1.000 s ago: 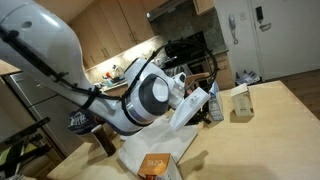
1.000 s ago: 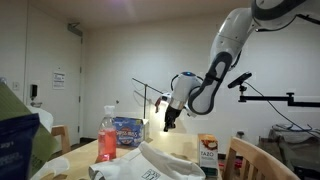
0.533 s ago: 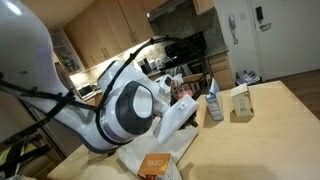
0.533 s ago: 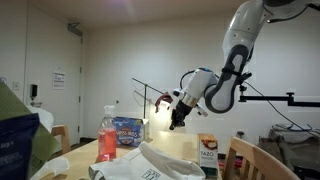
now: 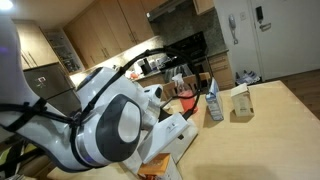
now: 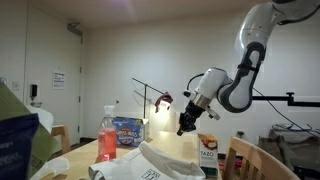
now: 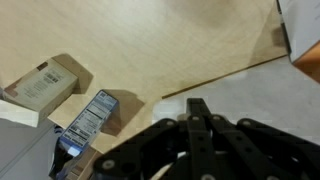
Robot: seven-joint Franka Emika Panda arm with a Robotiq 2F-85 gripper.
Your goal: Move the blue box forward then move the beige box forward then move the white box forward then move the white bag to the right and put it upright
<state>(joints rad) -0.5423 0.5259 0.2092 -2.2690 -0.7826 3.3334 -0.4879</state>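
Blue printed cardboard box is sitting just beside the small beige cardboard box, toward the far edge of the pale wooden surface. The black gripper is hovering above, jaws pressed together and empty. The white-bag move seems to be pending; next, opening above the bag.

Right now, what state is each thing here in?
gripper: shut, empty, in the air.
beige box: standing, not held.
blue box: standing beside the beige box.
white bag: slumped flat, not upright.
bottle: upright, cap on.
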